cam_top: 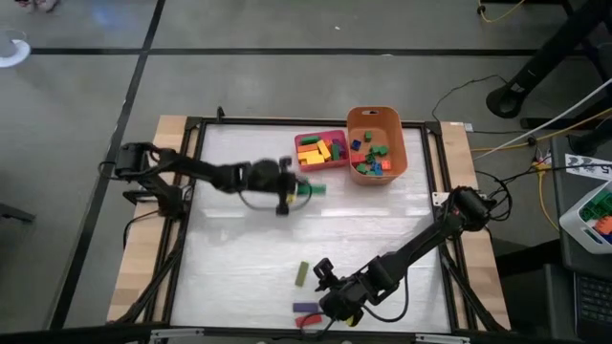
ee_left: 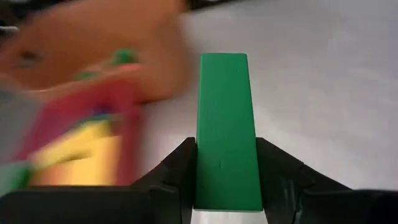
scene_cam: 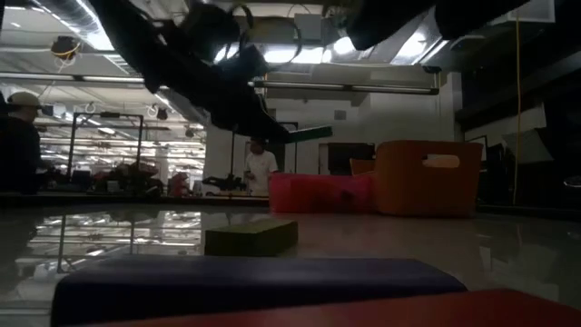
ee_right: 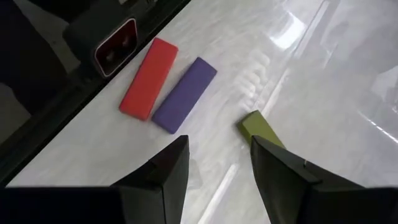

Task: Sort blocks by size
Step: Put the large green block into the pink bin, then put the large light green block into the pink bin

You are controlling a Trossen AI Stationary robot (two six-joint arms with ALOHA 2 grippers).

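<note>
A green bar block point(cam_top: 312, 189) hangs over the table just near of the pink tray point(cam_top: 322, 134), with my left gripper point(cam_top: 295, 189) shut on it; it also shows in the low view point(scene_cam: 304, 133). My right gripper point(cam_top: 327, 294) hovers open over the near edge, with nothing between its fingers point(ee_right: 217, 146). Close beside it an olive bar point(ee_right: 260, 127) lies flat on the table. A purple bar point(ee_right: 185, 94) and a red bar point(ee_right: 149, 78) lie flat side by side closer to the near edge. The tray holds several yellow, orange and green blocks. My left gripper pinches the green bar's two long sides point(ee_left: 205, 180) between its two fingers, at the bar's end nearest the wrist. The fingers reach in from the table's left, slanting down, and lie along the bar. The bar sticks out ahead of the fingertips, clear of the table.
An orange tub point(cam_top: 376, 111) with several small blocks stands to the right of the tray at the far edge. The low camera point(ee_right: 115, 42) sits at the near edge by the red bar. People stand in the room beyond the table point(scene_cam: 260, 168).
</note>
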